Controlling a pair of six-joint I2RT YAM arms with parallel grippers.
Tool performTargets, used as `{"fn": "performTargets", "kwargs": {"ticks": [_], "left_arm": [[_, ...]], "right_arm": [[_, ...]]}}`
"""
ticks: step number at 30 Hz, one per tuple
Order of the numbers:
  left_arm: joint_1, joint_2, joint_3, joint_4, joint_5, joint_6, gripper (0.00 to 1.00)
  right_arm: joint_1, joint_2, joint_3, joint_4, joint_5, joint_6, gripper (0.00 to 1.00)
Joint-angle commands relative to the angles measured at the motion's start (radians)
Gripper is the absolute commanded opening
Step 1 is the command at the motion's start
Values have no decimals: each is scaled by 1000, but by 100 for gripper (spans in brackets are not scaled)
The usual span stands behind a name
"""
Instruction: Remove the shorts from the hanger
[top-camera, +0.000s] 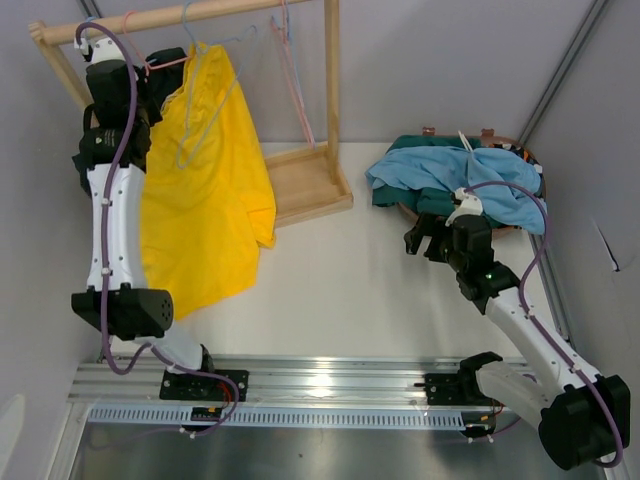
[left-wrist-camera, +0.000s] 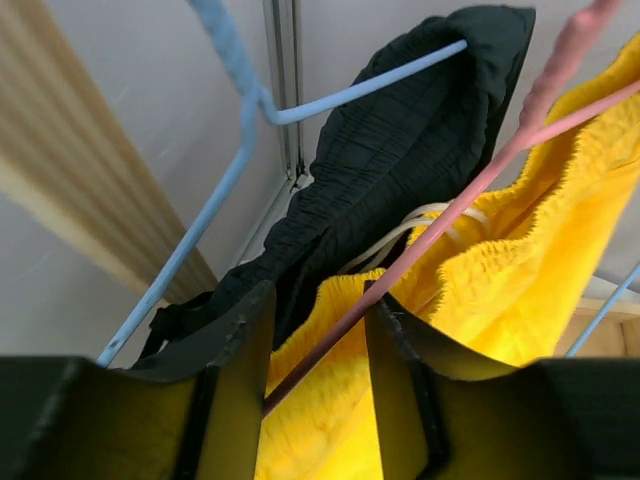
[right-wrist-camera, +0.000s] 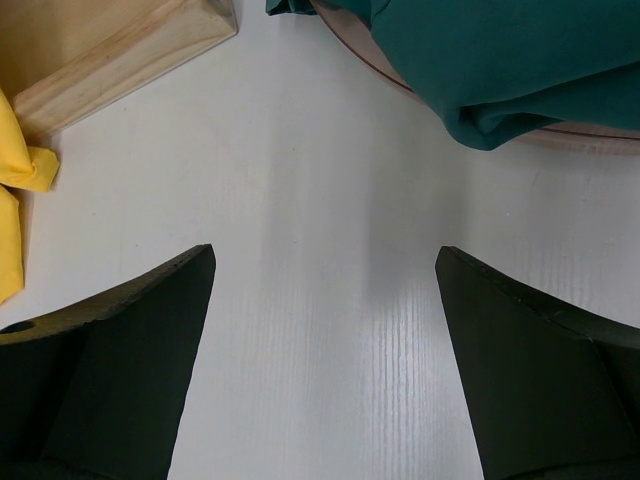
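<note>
The left claw (left-wrist-camera: 320, 305) is partly spread, its two fingers straddling the sloping wire of a pink hanger (left-wrist-camera: 480, 180) without clearly pinching it; whether either finger touches the wire cannot be told. Right under that wire lies the gathered waistband of the yellow shorts (left-wrist-camera: 480, 290), and just behind them the black shorts (left-wrist-camera: 400, 150) are draped over a light blue hanger (left-wrist-camera: 240, 140). Both hangers hang at the left end of the top rail of the wooden rack (top-camera: 300, 185), and the yellow shorts fall from there down in front of the rack's left side onto the bench (top-camera: 350, 280). The right claw (right-wrist-camera: 322, 255) is spread wide with nothing between its fingers, hovering over bare bench to the right of the rack's base. Farther right of the rack, a round wooden tray (right-wrist-camera: 590, 135) holds a heap with the teal shorts (top-camera: 410, 145) and the light blue shorts (top-camera: 480, 180) on top.
</note>
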Motion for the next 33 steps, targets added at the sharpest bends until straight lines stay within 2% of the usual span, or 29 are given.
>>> {"fn": "performTargets", "kwargs": {"ticks": [1,2,3,5,6,14,23,25,29,30,32,33], "left_arm": [[14,50,73,-27,2,-5,40],[15,62,82,-35,5,-8,33],[15,79,120,-39,25,-11,19],[15,87,153,-53,40,-26,3],[15,84,165,-53,48,-31,0],[8,7,188,-38,192,-56,0],[-40,-16,404,-95,233,-59,0],[-40,-33,406,-95,250,-68,0],[-54,-107,337,-105,286,-80,0],[-61,-158,259,-107,269,-77,0],[-89,-218,198,-116,238,-71,0],[-89,-290,82,-112,218,-70,0]], "right_arm": [[4,11,14,48,-10,-4,99],[6,13,15,46,-12,-7,99],[6,14,15,43,-12,-8,99],[6,13,11,42,-10,-8,99],[6,13,11,42,-10,-7,99],[18,8,11,49,-3,1,99],[88,-21,45,11,56,7,99],[104,-30,41,8,73,16,99],[145,-55,46,-9,100,29,99],[165,-61,49,-10,108,29,99],[190,-66,73,-13,102,27,99],[205,-64,84,-6,73,21,99]]}}
